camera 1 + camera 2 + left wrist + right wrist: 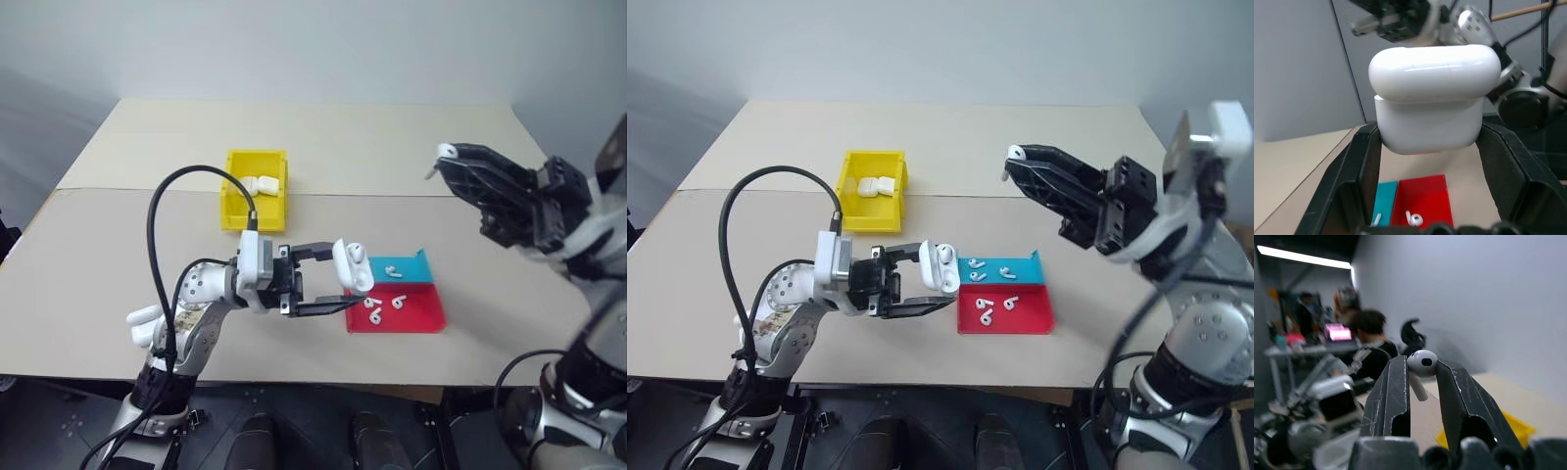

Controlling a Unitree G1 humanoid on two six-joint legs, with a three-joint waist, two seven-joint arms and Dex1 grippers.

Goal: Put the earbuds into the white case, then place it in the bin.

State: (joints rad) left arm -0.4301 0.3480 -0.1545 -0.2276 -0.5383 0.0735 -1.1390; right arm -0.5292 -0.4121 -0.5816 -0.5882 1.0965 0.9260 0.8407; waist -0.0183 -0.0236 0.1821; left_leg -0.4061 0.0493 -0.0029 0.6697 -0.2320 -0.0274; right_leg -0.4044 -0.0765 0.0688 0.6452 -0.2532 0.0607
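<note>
My left gripper (343, 276) is shut on the white case (351, 264), holding it above the table just left of the tray. In the left wrist view the case (1432, 100) sits between the two black fingers (1359, 166), lid on top. My right gripper (446, 157) is raised high at the right, pointing left, shut on one earbud (1421, 362) pinched at its fingertips. More earbuds (375, 308) lie in the tray. The yellow bin (235, 206) stands farther back on the table, with two more white cases (261, 184) inside.
A flat teal-and-red tray (416, 315) lies near the table's front edge, right of my left gripper. White rounded pieces (144, 325) lie by my left elbow. The beige table (392, 147) stretches behind the bin. A seated person (1369, 340) shows in the right wrist view's background.
</note>
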